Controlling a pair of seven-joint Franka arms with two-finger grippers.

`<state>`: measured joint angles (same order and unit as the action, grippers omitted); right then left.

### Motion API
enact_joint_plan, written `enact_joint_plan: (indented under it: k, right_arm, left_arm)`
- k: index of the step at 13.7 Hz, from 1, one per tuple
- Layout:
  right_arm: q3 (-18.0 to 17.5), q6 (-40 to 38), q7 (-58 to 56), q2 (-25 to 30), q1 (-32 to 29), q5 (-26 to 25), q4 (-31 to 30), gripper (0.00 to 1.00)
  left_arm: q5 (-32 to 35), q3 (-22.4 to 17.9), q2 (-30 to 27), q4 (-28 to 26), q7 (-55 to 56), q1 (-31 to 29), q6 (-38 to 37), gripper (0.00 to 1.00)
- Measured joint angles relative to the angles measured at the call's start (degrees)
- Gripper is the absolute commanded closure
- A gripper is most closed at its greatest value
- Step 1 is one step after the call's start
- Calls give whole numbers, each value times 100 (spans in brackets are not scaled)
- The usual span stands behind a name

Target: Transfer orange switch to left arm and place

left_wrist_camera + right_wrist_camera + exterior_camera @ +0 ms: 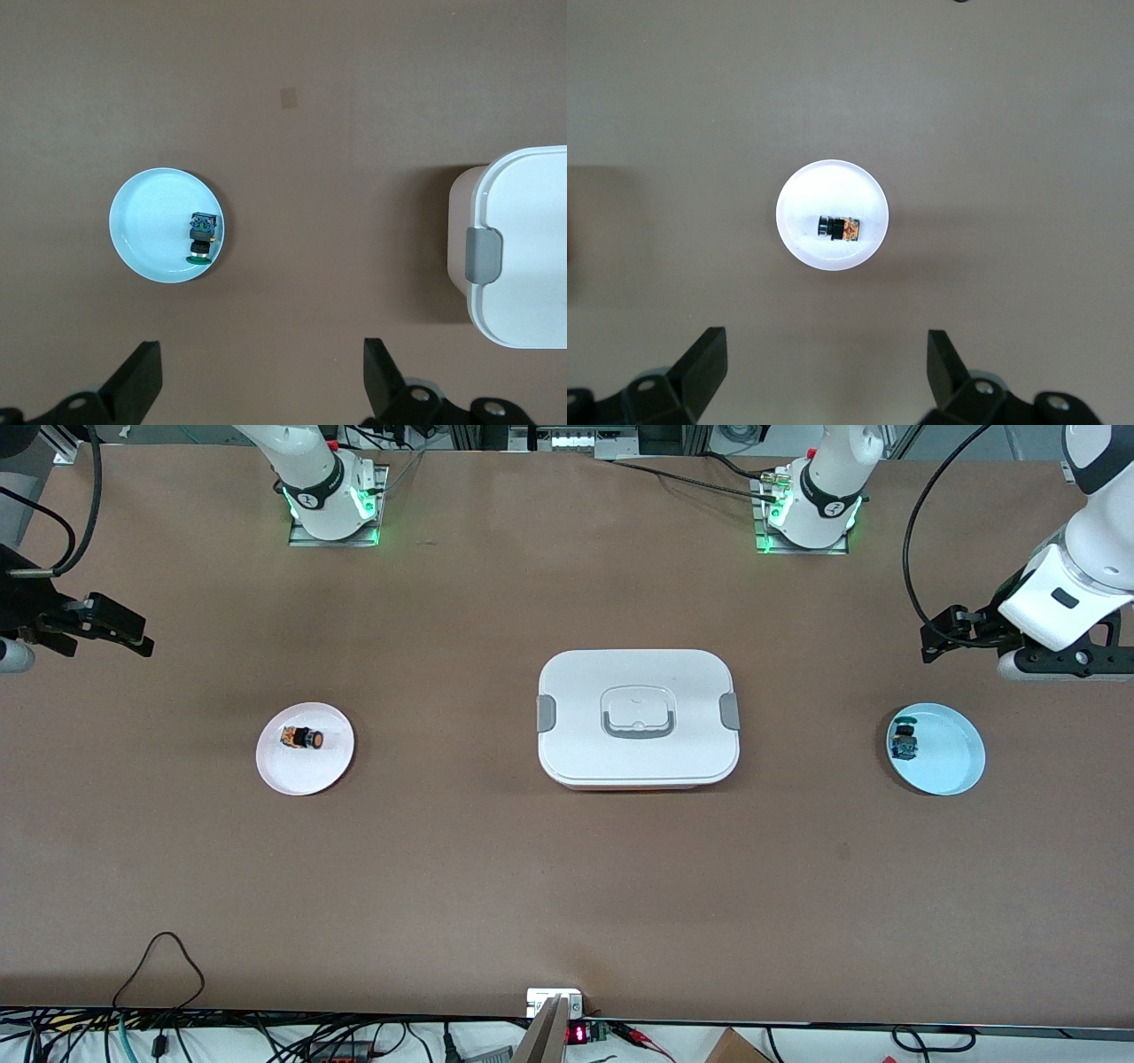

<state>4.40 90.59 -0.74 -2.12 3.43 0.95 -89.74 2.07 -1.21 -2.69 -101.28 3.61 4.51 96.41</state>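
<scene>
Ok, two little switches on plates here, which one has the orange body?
The orange switch lies on the white plate toward the right arm's end of the table. The other switch, on the light blue plate, has a blue body.

White plate [306, 772], pale blue plate [957, 766] holding blue-bodied part [904, 742], brown table [567, 886]

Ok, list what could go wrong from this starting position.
1. The orange switch is tiny and lies on its side on the white plate; the open right pincer, high above it, could pinch it badly or shove the plate.
2. The box sits between the two plates, so a low carry could clip it.
3. The blue switch already occupies the blue plate under the open left pincer, and could be bumped at drop-off.
</scene>
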Motion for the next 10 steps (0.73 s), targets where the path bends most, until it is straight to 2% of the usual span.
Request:
enact_joint_plan:
  k: [1,4,10]
  right_arm:
    - [-1,-10,0,-13,5,0,-2,0]
    - [-2,-35,0,-202,73,0,-3,0]
    - [-1,-34,0,-268,81,0,35,0]
  left_arm:
    - [23,-7,8,55,-7,-22,-115,0]
    - [50,-56,112,802,-249,-434,-901,0]
    - [50,-4,208,935,-285,-474,-1011,0]
